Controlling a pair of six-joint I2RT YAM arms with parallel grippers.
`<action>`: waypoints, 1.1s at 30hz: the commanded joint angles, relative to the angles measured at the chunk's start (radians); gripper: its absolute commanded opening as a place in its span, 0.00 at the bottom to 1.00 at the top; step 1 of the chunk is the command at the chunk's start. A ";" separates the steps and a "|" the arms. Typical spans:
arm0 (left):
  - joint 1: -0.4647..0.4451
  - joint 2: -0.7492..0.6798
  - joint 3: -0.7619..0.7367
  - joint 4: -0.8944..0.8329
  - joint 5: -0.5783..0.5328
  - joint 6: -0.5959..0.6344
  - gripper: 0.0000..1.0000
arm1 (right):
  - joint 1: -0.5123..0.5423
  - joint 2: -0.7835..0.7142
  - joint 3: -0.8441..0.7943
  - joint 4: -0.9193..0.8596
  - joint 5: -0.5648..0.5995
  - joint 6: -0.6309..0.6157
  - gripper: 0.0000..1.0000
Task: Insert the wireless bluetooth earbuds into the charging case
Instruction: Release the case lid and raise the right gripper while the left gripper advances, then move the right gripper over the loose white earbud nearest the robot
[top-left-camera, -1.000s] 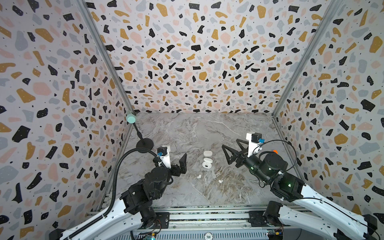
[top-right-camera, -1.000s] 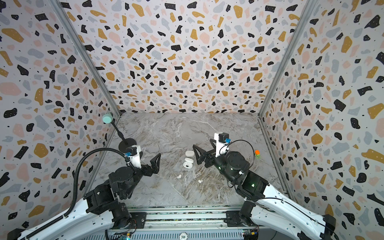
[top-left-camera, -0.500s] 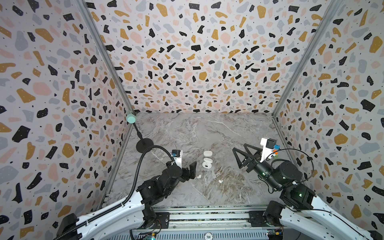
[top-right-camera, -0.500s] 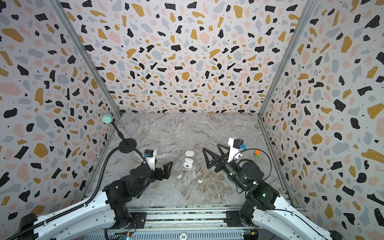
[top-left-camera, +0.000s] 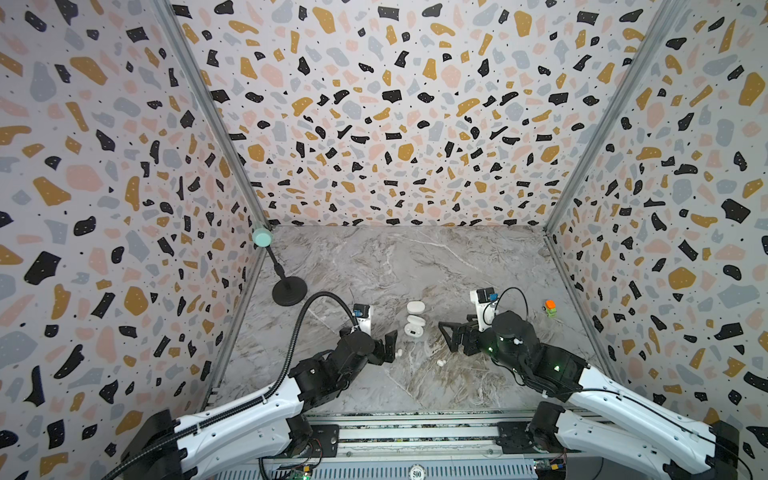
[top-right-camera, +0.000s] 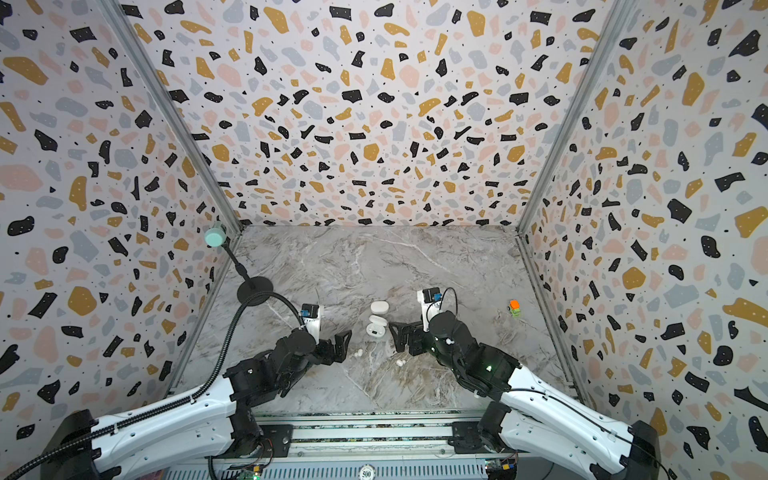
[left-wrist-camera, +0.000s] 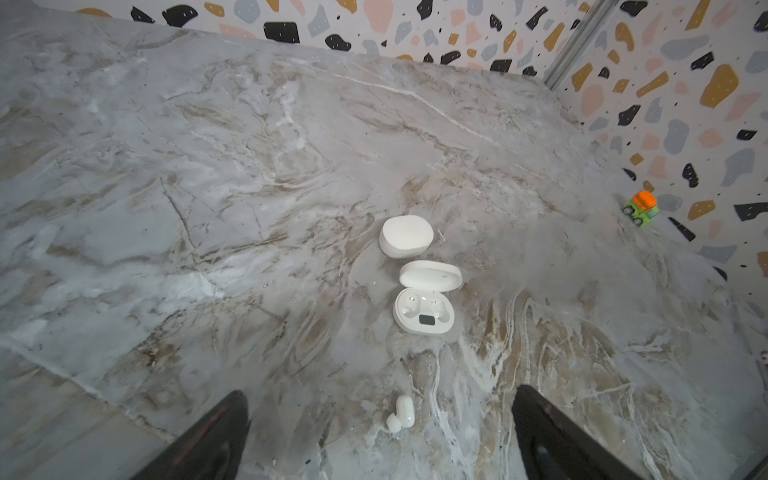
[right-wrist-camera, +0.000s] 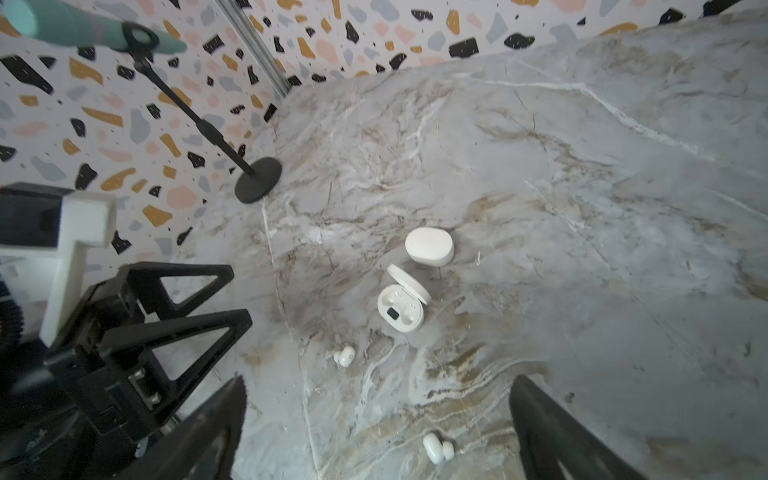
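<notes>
- Two earbuds (top-right-camera: 358, 353) lie loose on the marble table (top-left-camera: 415, 257), both on the robot's side of the open charging case (top-left-camera: 412, 330).
- The left gripper (left-wrist-camera: 380, 405) has its fingers (left-wrist-camera: 224, 432) spread wide with nothing between the pads; it hangs low over the table.
- The first earbud (top-left-camera: 399, 353) lies just beside the left gripper's tip in both top views. In the left wrist view it sits on the marble between the two fingers, touching neither.
- The right gripper (right-wrist-camera: 379, 385) also has its fingers (right-wrist-camera: 540, 419) wide apart and holds nothing.
- The second earbud (top-left-camera: 440, 363) lies on the marble between the two arms. In the right wrist view it shows low between the right fingers, clear of both.
- The open charging case has its lid tipped back; two moulded wells and a small dark rectangle show inside.
- A closed case (top-left-camera: 415, 307) sits just behind it, near but apart.
- A small green and orange toy vehicle (top-left-camera: 550, 308) stands well off by the right wall.
- A black stand with a teal head (top-left-camera: 289, 291) rises near the left wall.
</notes>
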 joint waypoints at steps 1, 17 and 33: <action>0.004 0.024 -0.013 0.051 0.006 -0.002 1.00 | 0.032 0.029 0.000 -0.079 0.027 0.015 0.99; -0.049 0.078 -0.067 0.084 -0.031 0.037 1.00 | 0.151 0.246 -0.028 -0.162 0.003 0.037 0.82; -0.195 0.134 -0.075 0.096 -0.051 0.091 1.00 | 0.151 0.413 -0.007 -0.162 -0.029 -0.006 0.68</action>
